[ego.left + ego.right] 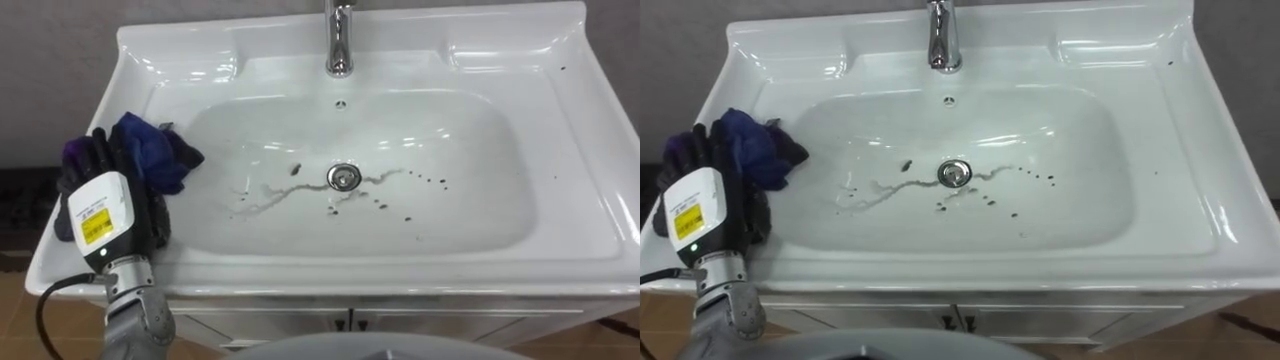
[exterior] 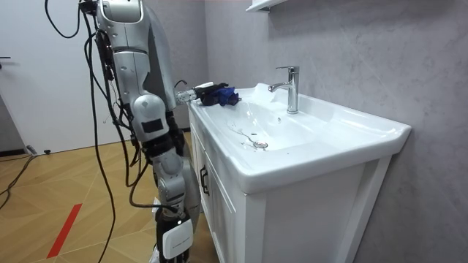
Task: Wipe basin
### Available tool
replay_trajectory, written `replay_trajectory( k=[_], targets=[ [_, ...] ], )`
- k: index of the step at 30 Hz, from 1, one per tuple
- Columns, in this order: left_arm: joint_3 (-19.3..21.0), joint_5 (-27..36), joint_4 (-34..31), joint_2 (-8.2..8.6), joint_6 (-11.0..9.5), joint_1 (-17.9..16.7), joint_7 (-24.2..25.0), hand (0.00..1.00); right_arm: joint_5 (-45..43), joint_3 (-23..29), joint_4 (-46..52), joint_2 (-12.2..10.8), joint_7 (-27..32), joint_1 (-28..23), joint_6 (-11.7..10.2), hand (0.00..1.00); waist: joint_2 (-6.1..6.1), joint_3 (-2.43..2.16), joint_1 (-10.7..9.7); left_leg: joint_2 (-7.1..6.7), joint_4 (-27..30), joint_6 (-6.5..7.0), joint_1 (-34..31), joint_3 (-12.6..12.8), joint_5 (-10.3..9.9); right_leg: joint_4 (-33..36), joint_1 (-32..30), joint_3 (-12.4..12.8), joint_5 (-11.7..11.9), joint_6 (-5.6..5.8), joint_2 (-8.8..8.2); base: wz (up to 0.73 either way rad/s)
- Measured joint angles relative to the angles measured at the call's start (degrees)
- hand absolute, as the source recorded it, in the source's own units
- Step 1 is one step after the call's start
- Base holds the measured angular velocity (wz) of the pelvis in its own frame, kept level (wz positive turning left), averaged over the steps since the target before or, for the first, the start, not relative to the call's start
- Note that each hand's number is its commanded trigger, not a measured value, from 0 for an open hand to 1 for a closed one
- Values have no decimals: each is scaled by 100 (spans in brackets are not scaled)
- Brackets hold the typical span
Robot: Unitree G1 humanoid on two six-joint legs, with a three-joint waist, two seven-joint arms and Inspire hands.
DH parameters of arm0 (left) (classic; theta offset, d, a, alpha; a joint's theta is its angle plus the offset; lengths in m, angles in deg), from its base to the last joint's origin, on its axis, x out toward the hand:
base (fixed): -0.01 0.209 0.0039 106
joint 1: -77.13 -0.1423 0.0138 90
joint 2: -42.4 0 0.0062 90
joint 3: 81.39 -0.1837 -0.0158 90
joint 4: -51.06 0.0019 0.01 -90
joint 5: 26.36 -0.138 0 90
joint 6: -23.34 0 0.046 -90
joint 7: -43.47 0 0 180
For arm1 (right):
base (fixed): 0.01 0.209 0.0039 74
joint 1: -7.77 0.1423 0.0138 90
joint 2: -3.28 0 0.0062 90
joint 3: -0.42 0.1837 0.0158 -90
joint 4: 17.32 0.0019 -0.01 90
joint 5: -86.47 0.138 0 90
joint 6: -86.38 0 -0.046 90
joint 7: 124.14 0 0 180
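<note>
Left hand (image 1: 100,205) flat on blue cloth (image 1: 155,150) on rim of basin (image 1: 575,140) — wiping seemingly unstarted; next, sweep across smears (image 1: 270,195) by drain (image 1: 343,177).

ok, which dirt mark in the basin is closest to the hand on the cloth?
The grey smear trailing left of the drain. The dark specks lie right of the drain, farther from the left hand and its blue cloth.

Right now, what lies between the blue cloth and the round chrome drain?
From the blue cloth, bare white basin slope, then a grey smear and dark specks short of the chrome drain; left eye view.
</note>
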Motion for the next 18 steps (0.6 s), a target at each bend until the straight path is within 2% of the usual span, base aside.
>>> replay_trajectory(
  k=[6,7,8,9,16,18],
  targets=[
    [5,1,27,-11,46,9,0,0,-1,3,1,0,9,2,10,0,-1,-4,-20,14,-5,-6,13,26,11,-1,0,15,8,-18,3,0],
    [5,1,27,-11,48,9,0,3,0,3,2,0,9,2,20,0,-1,-4,-21,15,-6,-6,14,29,11,0,0,16,9,-19,3,0],
    [4,1,28,-11,51,9,0,34,0,3,4,0,8,4,57,0,-1,-5,-24,15,-6,-6,15,41,11,1,0,18,9,-20,5,0],
    [4,0,35,-11,51,9,0,100,-14,5,4,0,8,4,90,0,2,-8,-26,16,-7,-6,16,54,11,1,0,19,9,-20,3,0],
    [4,-71,110,-47,89,9,-16,100,-247,102,4,-1,-4,10,162,0,36,-42,-33,29,-6,-7,28,142,13,3,-8,78,13,-27,28,-3],
    [0,-269,166,-105,198,9,-57,100,-242,105,28,-1,-4,11,205,0,47,-52,-81,32,-8,-12,39,154,24,3,-6,107,18,-36,30,-6]
  ],
)
